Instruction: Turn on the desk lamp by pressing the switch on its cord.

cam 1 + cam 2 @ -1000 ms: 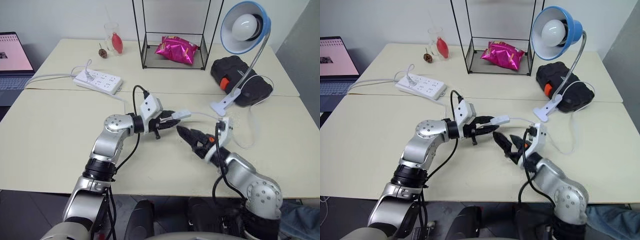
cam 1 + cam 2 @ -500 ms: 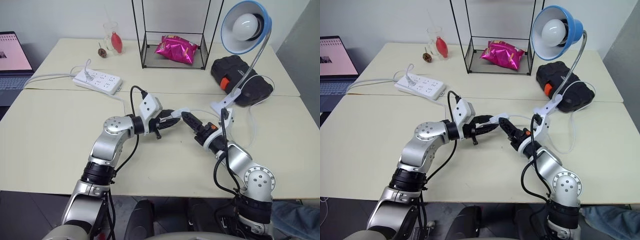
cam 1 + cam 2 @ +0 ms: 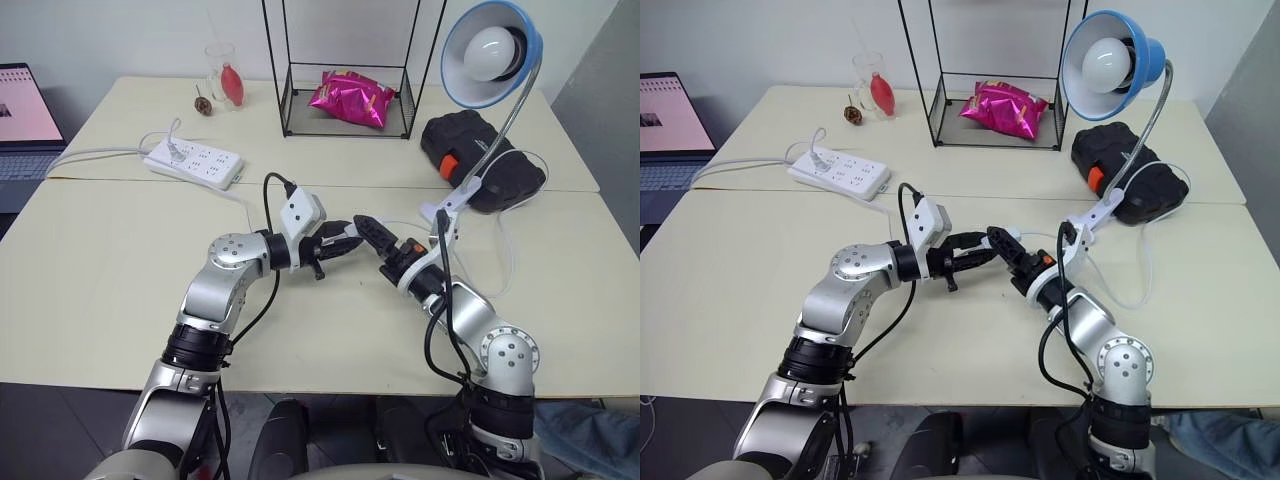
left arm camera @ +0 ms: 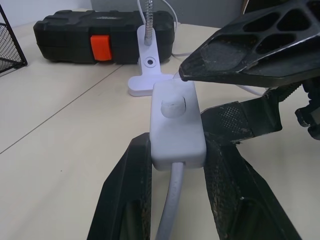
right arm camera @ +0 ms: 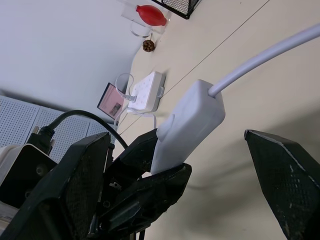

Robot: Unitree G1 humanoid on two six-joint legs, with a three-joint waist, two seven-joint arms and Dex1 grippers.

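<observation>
Switch first: the small white oblong switch (image 4: pixel 173 125) with its round button on top sits up off the cream tabletop (image 3: pixel 110 270), in front of me, near the middle. My left gripper (image 4: pixel 176 165) is squeezed shut on the sides of the switch, holding it level with the button facing up. The thin white cord (image 4: pixel 169 205) runs out of the switch between my two left fingers, and goes on the other way toward the lamp.

My right gripper (image 5: pixel 190 165) is spread wide, but not fully, and has nothing in it. One of its black fingertips (image 4: pixel 200 62) hangs just above the button, very near it, but I cannot tell if it is touching yet.

The desk lamp with the round blue shade (image 3: pixel 492 52), big white bulb and bendy silver neck stands on its white clip base at the far right of the table. The bulb does not look lit.

So the grabbing part is done and the pointing part looks nearly done. I think what is left is to push the finger down on the button until the lamp shines.
</observation>
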